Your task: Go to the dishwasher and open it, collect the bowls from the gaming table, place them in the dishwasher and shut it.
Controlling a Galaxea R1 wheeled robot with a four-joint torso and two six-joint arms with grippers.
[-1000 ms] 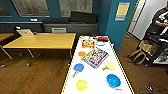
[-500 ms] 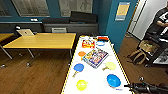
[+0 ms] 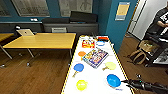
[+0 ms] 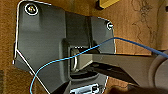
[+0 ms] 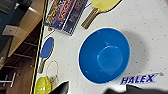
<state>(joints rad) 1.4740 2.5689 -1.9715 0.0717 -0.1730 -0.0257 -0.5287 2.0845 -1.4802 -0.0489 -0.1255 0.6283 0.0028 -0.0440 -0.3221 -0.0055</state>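
Note:
The gaming table is a long white top with yellow sides running away from me. A bright blue bowl stands near its right edge, and a yellow-green bowl sits to its left. A third bowl with a blue rim is at the far end. My right gripper comes in from the right, just beside the blue bowl. In the right wrist view the blue bowl lies just ahead of the open fingers, with nothing between them. The dishwasher is out of view.
Blue, yellow and orange paddles and a game box lie on the white top. A yellow-topped table with a laptop stands left. A person and a bag are at right.
The whole picture has stayed in place, so the camera has not moved. My right gripper now shows beside the blue bowl.

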